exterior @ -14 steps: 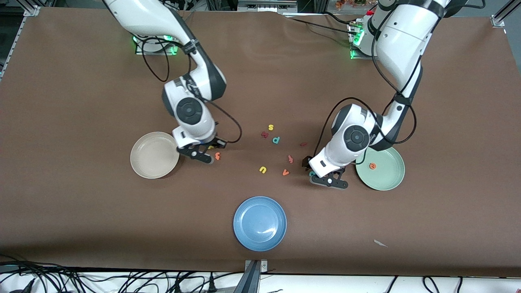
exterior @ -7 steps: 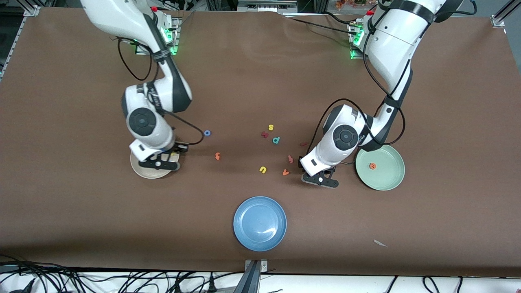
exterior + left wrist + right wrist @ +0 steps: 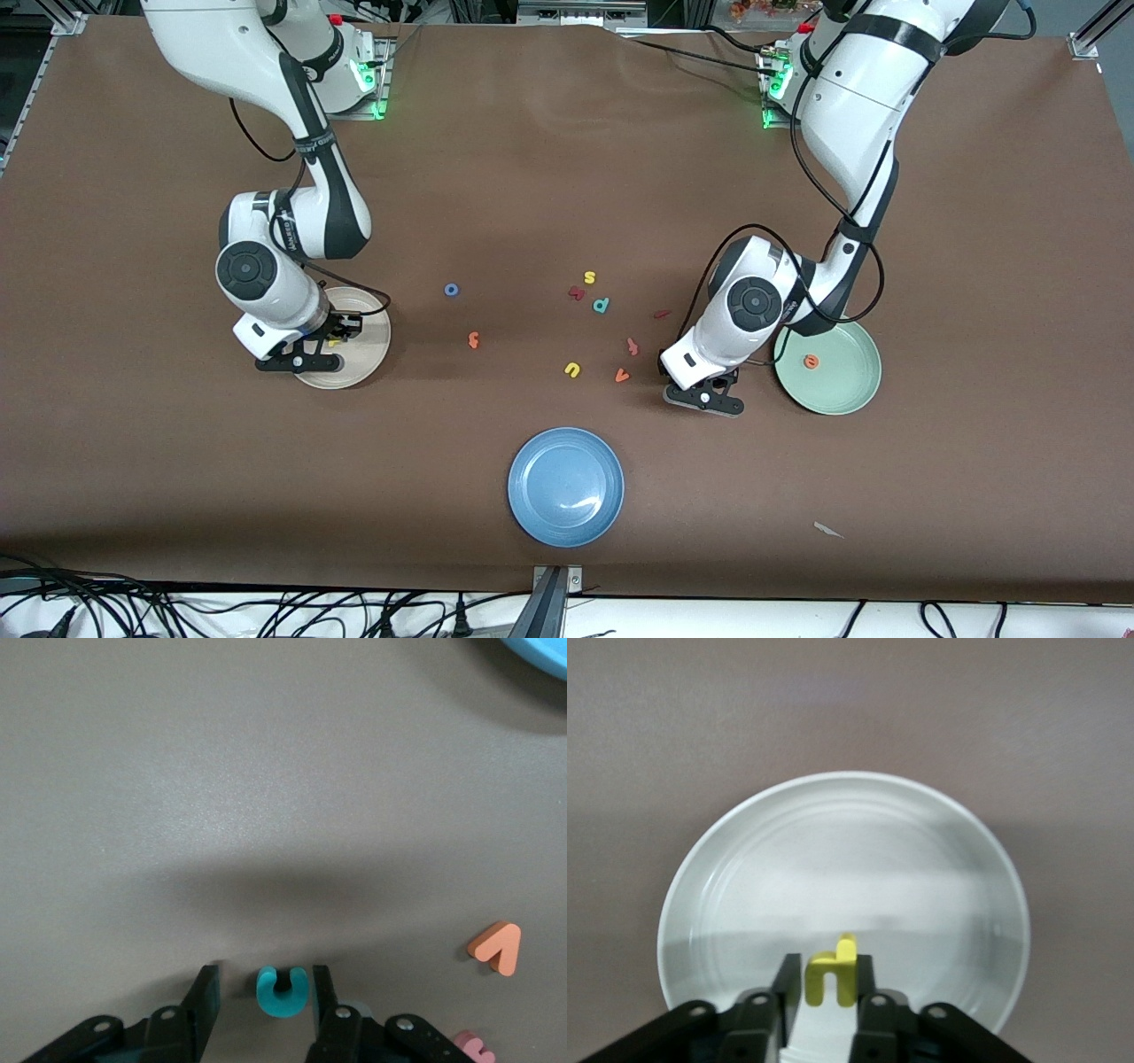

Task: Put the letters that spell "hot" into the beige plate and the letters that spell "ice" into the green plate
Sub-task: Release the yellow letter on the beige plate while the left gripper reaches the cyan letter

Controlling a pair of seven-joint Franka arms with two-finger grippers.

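Note:
My right gripper [image 3: 332, 338] [image 3: 826, 961] hangs low over the beige plate [image 3: 365, 330] [image 3: 921, 868]. Its jaws are slightly open. The yellow "h" [image 3: 833, 981] [image 3: 335, 342] rests against one finger, with a gap to the other. My left gripper [image 3: 704, 390] [image 3: 265, 973] is down on the table beside the green plate [image 3: 842, 390]. It is open around the teal "c" [image 3: 282, 999], which touches one finger only. The orange "e" [image 3: 810, 361] lies in the green plate. The blue "o" [image 3: 452, 290], orange "t" [image 3: 474, 338] and dark red "i" [image 3: 660, 314] lie on the table.
Loose letters lie mid-table: yellow "s" [image 3: 589, 277], dark red curved letter [image 3: 577, 292], teal "p" [image 3: 601, 306], yellow "u" [image 3: 572, 369], orange "v" [image 3: 622, 376] [image 3: 498, 948] and a reddish letter [image 3: 632, 346]. A blue plate [image 3: 565, 486] sits nearer the front camera.
My right arm carried the "h" from the table's middle to over the beige plate, and its jaws have parted. My left gripper's jaws have narrowed around the "c".

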